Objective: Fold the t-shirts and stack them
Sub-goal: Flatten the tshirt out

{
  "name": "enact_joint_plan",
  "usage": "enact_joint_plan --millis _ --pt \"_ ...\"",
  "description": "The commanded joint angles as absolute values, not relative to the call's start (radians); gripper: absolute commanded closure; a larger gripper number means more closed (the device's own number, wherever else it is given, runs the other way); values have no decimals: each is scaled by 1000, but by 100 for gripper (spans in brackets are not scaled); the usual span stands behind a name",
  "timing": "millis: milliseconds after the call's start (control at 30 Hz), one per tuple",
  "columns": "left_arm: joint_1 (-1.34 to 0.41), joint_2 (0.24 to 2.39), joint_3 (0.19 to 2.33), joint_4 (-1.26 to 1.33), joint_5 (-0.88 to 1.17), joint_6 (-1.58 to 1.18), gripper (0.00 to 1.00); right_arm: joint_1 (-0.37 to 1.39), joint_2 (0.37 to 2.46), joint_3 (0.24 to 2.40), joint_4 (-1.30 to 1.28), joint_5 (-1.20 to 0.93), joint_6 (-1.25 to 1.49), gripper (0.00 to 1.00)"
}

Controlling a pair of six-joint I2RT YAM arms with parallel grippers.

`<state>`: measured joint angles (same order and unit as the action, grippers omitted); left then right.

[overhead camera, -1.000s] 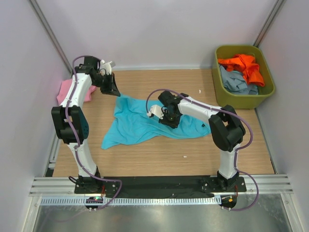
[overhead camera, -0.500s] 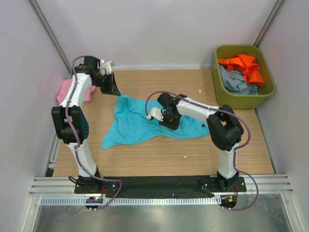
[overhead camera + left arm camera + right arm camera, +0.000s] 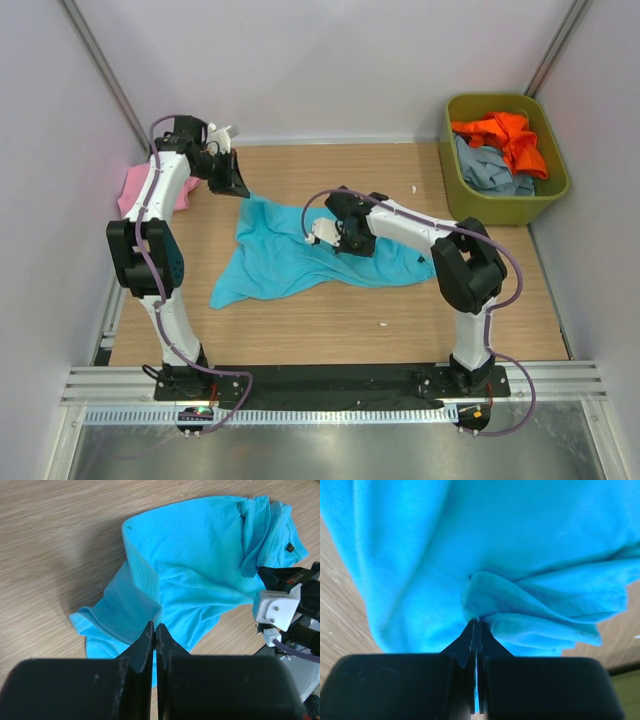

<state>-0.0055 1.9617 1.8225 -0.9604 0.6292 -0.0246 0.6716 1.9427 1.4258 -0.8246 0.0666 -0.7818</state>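
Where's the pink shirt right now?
In the top view, the pink t-shirt lies at the far left edge of the table, partly under the left arm and left of the turquoise t-shirt.

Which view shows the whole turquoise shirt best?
The top view: nearly all of the turquoise shirt shows. The left wrist view hides its near part; the right wrist view shows only part of it.

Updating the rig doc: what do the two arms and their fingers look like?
Left arm and right arm: white links, black joint housings. A purple cable runs along each. Fingers are matte black, tapering to thin tips. No markings visible.
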Motion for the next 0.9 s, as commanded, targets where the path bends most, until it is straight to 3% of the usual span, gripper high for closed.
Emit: enact_joint_plan --millis 0,433,467,600,867 --pt "-3 1960 1853 -927 649 -43 100 650 1864 1486 -813 135 -807 99" --pt "-5 1956 1856 -927 650 -45 100 545 1954 1561 -776 153 -793 97" --pt "-5 1954 1855 -928 649 -44 100 545 1953 1566 -781 149 -793 96" --pt "-5 1944 1838 -922 647 -44 100 548 1933 1585 -796 123 -784 73" --pt "-5 1948 1830 -914 650 -49 99 545 1911 1568 -894 12 -813 61"
